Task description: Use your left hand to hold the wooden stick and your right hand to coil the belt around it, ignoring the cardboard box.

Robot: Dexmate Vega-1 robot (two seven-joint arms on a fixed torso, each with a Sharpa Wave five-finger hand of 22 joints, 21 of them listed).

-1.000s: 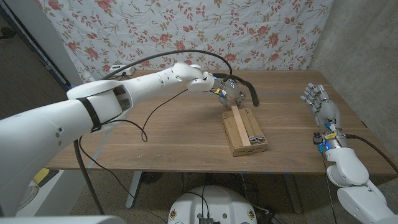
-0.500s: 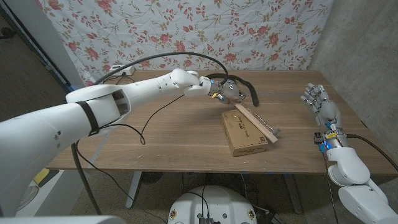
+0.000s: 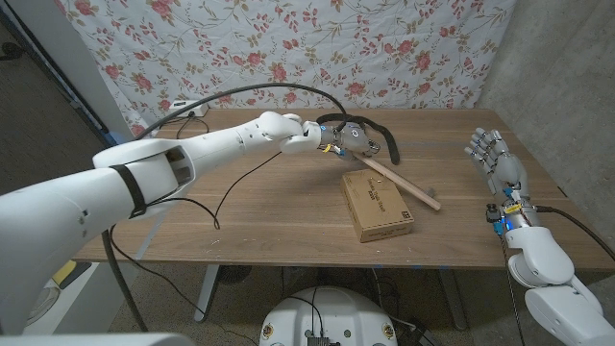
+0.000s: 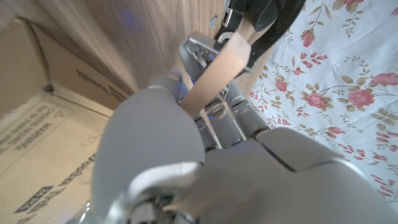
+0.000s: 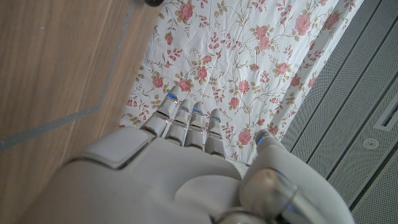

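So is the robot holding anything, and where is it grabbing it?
Yes. The left hand grips the stick by its far end, near the belt. The right hand is open and holds nothing.

Legible text is confined to the cardboard box [image 4: 37, 155]. In the left wrist view its top face carries black print: the word "WARNING" reads clearly in capitals, set beside a small triangle symbol. Further lines of smaller print run alongside it and toward the box's edge; these are too blurred to read. In the head view the cardboard box [image 3: 380, 207] shows a faint dark print block on its top face, illegible at that size. No other text is readable.
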